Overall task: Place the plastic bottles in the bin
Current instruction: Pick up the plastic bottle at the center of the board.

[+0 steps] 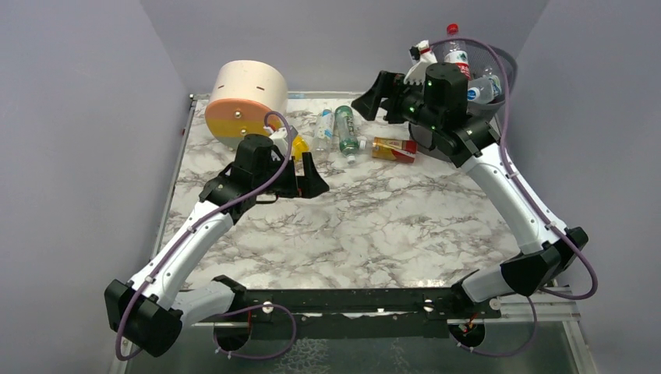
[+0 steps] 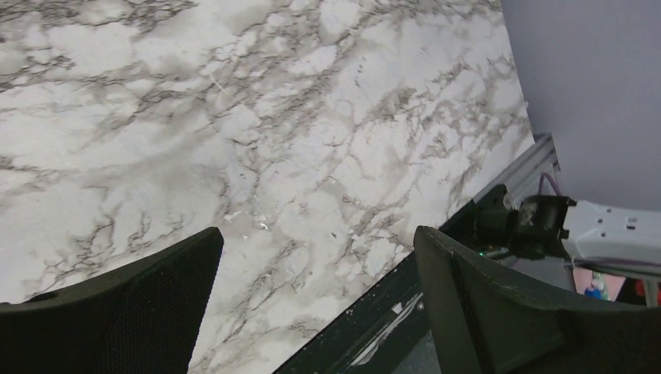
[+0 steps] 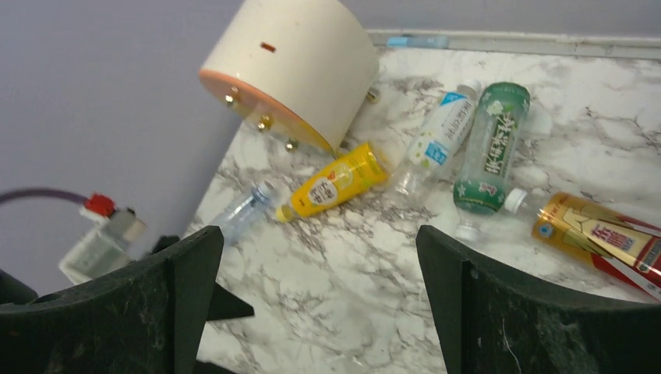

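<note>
- The right end effector hangs beside the bin at the far right of the worktop. Its jaws are spread wide with nothing between them, and it faces the loose bottles.
- The left end effector is spread as well and empty, over bare marble near the drawer unit.
- Some plastic bottles are already in the bin; a red-capped bottle pokes above its rim.
- Five lie on their sides on the worktop: a small clear bottle, a yellow bottle, a blue-labelled bottle, a green bottle and a gold bottle with a red label.
- Risk: the blue-labelled and green bottles lie just beside each other, with the gold bottle's cap close to the green one. A finger coming down between them may shove a neighbour — round bodies roll easily.
- Risk: the yellow bottle sits close under the drawer unit and the small clear bottle lies near the worktop's edge. There is little room for a finger there, and a nudge could send the clear one off.
- Risk: both arms point toward the same cluster, so reaching together could make them collide.
- Risk: the bin looks well filled. Another bottle let go there may bounce out, and the right arm's wrist, so near the rim, could knock the bin.
</note>
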`<act>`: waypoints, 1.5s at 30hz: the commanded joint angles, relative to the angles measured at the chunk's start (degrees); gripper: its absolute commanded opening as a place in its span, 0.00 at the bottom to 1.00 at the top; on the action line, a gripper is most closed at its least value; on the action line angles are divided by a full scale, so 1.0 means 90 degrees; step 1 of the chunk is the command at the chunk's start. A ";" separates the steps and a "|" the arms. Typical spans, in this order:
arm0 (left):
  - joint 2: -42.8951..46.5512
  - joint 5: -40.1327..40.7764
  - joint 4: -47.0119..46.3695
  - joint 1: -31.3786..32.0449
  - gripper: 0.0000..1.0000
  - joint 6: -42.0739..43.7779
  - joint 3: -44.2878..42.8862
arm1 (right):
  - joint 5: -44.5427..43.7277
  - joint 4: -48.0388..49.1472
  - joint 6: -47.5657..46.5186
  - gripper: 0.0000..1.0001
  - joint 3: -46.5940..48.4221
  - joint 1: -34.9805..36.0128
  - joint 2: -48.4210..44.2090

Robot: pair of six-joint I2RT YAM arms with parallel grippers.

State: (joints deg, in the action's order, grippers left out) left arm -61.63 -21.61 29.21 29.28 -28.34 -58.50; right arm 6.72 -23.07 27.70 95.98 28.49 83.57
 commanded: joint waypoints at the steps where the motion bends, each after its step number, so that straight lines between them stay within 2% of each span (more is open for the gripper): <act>1: -0.0101 0.0242 0.0040 -0.0350 0.99 -0.0131 -0.0143 | -0.0029 -0.0632 -0.0862 0.97 -0.0144 0.0086 -0.0087; 6: 0.0044 0.0268 0.0010 -0.0372 0.99 -0.0293 -0.0011 | -0.0435 -0.0863 -0.1471 0.97 -0.0334 0.0078 0.0478; 14: 0.0167 0.0158 -0.0096 -0.0372 0.99 -0.0362 0.0424 | -0.1194 -0.0053 -0.1648 0.97 -0.0822 0.0086 0.1750; 19: 0.0152 -0.0046 -0.0326 -0.0383 0.99 -0.0303 0.0627 | -0.2048 0.0321 -0.1905 0.98 -0.0545 -0.0011 0.2714; 26: -0.0320 -0.0477 -0.0632 -0.0382 0.99 -0.0311 0.0574 | -0.1332 0.0532 -0.1810 0.99 0.0167 -0.0676 0.3637; 34: -0.0135 -0.0530 -0.0762 -0.0382 0.99 -0.0367 0.0523 | -0.1170 0.0448 -0.2120 0.99 0.0586 -0.0901 0.3978; 45: 0.0609 -0.0453 -0.1017 -0.0377 0.99 -0.0735 0.1177 | -0.0196 0.1114 -0.1865 0.99 -0.0639 -0.1310 0.3766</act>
State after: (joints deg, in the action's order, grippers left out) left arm -59.55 -24.91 22.33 25.98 -33.12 -50.28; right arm 0.93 -16.43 10.31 92.55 17.58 117.64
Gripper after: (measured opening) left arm 0.989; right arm 0.991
